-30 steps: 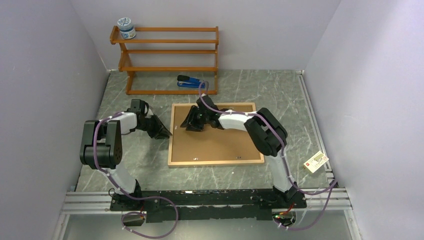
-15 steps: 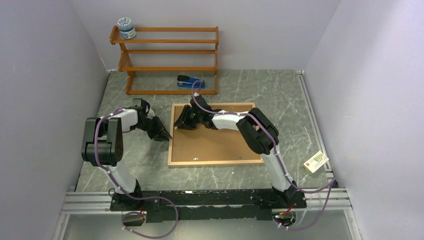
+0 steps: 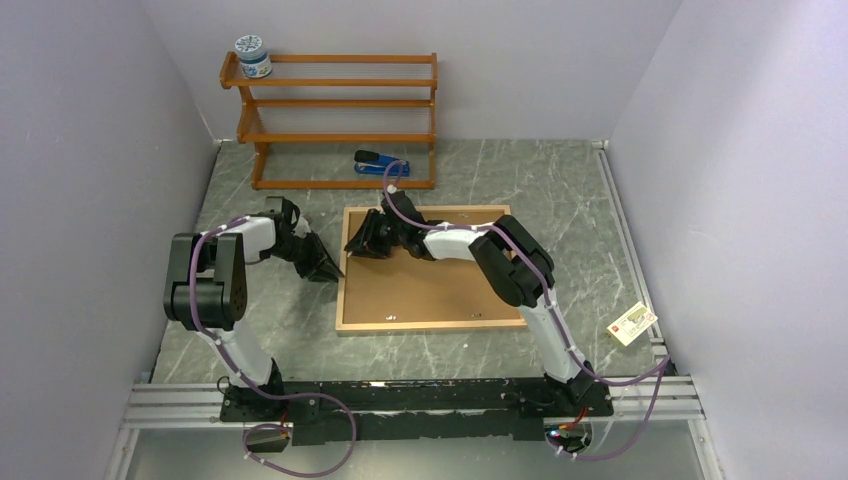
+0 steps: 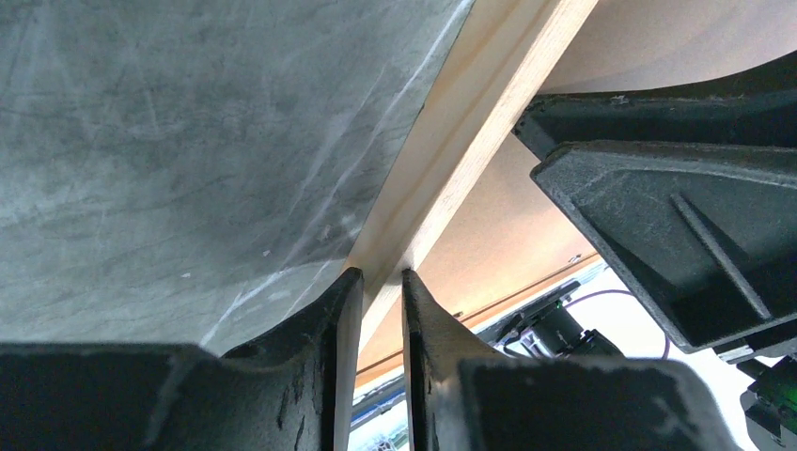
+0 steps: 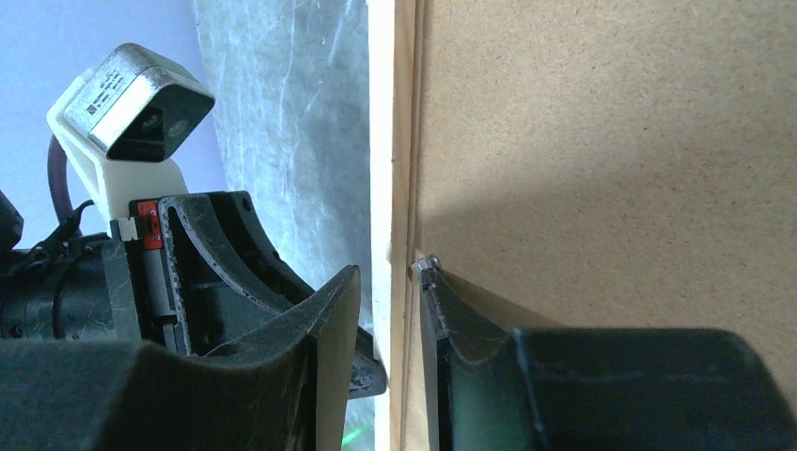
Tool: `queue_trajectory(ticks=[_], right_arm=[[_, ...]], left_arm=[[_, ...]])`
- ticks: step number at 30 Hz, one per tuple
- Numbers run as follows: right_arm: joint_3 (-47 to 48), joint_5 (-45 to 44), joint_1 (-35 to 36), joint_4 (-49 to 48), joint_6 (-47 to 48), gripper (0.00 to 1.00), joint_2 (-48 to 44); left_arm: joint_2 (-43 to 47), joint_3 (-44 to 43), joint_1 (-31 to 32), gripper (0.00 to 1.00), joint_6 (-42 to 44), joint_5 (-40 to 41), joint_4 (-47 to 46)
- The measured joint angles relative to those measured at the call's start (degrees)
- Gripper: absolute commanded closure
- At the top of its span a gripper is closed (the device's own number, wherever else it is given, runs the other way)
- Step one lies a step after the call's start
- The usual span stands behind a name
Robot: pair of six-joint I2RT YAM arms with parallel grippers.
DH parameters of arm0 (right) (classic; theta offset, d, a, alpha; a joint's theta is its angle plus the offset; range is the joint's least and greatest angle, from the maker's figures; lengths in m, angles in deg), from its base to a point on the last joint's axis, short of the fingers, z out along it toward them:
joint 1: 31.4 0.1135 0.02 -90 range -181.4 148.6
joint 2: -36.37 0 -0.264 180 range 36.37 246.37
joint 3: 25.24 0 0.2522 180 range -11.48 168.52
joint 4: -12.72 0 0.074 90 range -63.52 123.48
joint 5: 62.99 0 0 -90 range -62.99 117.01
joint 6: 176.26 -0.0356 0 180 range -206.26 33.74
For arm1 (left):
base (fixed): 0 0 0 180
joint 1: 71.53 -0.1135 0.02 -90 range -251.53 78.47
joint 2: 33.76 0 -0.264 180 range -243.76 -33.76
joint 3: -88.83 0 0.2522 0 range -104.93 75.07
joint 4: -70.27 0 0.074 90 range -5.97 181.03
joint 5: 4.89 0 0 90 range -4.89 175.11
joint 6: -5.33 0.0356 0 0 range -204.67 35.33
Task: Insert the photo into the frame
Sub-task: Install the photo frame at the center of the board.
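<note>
My left gripper (image 4: 376,310) pinches the frame's (image 4: 489,103) left rail. My right gripper (image 5: 385,310) straddles that rail farther back; clamped or not, I cannot tell. The frame lies back-up on the surface (image 4: 188,141), board (image 3: 430,290) in. No photo shows, so I judge insertion unconfirmed.

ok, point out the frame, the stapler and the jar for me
frame (image 3: 432,326): top view, near rail of the moulding.
blue stapler (image 3: 378,165): top view, middle of its body.
jar (image 3: 253,60): top view, its side wall.
</note>
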Motion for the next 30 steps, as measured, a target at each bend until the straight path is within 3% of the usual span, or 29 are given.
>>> queue_trajectory(ticks=[13, 17, 23, 30], right_arm=[[-1.5, -0.4, 0.2, -3.7, -0.8, 0.62, 0.2], [-1.8, -0.8, 0.4, -4.5, -0.6, 0.56, 0.0], [-1.7, -0.4, 0.6, -5.5, -0.5, 0.38, -0.2], [-5.6, -3.5, 1.0, -7.2, 1.5, 0.33, -3.7]], left_arm=[[-0.1, 0.1, -0.2, 0.73, 0.0, -0.5, -0.2], [-0.1, 0.2, -0.2, 0.73, 0.0, -0.7, -0.3], [-0.1, 0.6, -0.4, 0.73, -0.1, -1.3, -0.9], [-0.1, 0.1, -0.3, 0.68, 0.2, -0.9, 1.1]])
